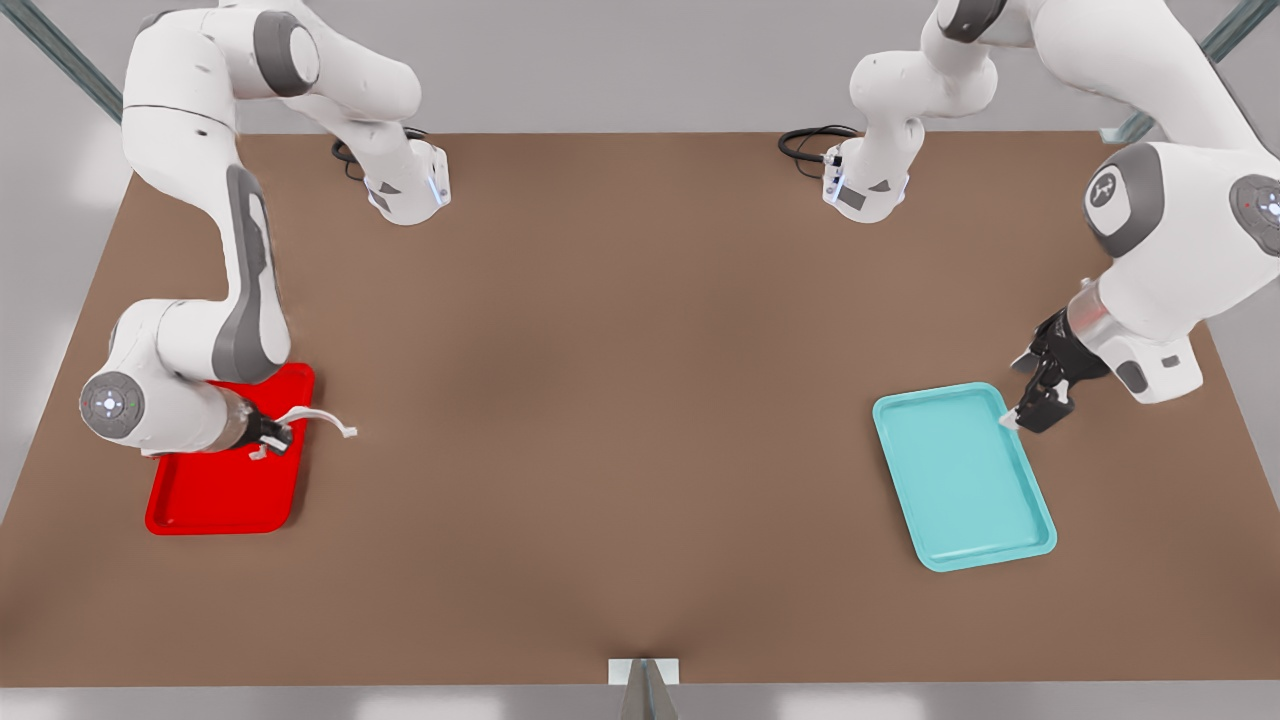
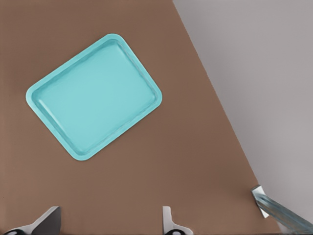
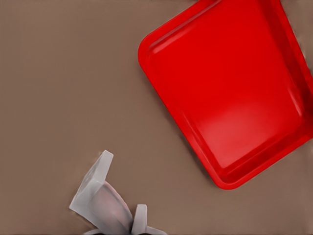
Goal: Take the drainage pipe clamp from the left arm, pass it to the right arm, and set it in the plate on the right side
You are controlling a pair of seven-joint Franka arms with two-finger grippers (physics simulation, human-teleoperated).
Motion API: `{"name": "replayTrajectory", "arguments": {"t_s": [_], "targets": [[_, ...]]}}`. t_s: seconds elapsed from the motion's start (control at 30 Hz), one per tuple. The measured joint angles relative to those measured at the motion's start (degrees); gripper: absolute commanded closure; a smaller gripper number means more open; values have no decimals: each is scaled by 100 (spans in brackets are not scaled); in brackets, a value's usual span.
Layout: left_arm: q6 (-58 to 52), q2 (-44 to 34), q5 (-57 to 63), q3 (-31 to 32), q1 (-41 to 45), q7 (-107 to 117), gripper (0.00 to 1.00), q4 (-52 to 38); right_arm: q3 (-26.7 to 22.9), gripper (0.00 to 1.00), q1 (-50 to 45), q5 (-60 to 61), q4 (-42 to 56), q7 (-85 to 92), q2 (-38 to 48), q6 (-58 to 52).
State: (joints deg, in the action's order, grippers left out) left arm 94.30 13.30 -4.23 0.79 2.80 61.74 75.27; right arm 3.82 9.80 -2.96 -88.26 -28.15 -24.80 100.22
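- Found the drainage pipe clamp [image 1: 322, 417] gripped in the right gripper [image 1: 270, 433], at the front view's left, by the inner edge of the red plate [image 1: 215, 505].
- Noted the right gripper's fingers closed on one end of the clamp, with the rest of the strap jutting out past the plate's rim over the brown table [image 1: 640, 400].
- Confirmed in the right wrist view: clamp [image 3: 98, 196] seen against bare table, red plate [image 3: 234, 98] off to one side.
- Located the left gripper [image 1: 1032, 412] at the front view's right, at the corner of the teal tray [image 1: 960, 480], waiting; fingers apart and holding nothing, as seen in the left wrist view [image 2: 49, 221].
- Judged the handover complete and the placing not yet done.
- Risk: if released here, would likely drop the clamp on the rim or onto the table, owing to the overhang beyond the plate.
- Risk: could pivot or slip in the fingers, owing to the grip on one end of a thin curved strap.
- Risk: might bounce or roll out once dropped, owing to the shallow rim.
- Could not judge the clamp's height above the plate.
- Could not make out the contact between fingers and clamp, cut off at the edge of the right wrist view.
- Found part of the red plate hidden under the right arm in the front view.
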Motion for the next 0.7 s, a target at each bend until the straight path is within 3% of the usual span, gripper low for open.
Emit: {"name": "replayTrajectory", "arguments": {"t_s": [0.1,0.3,0.33,0.53,0.7], "targets": [[-307,113,366,31,198,-869,0,-9,-4,79,787,-4,-74,820,-271,112],[-587,367,537,48,229,-2230,0,-61,-19,79,1372,-29,-47,2257,-1051,571],[-612,368,537,46,226,-2415,0,-62,-38,0,1417,-62,-33,2463,-1095,644],[-704,365,531,44,225,-3336,0,-62,55,0,1585,-412,1,3411,-1020,950],[-735,330,531,57,221,-3904,0,-93,1955,0,1457,-296,827,3671,662,227]]}}
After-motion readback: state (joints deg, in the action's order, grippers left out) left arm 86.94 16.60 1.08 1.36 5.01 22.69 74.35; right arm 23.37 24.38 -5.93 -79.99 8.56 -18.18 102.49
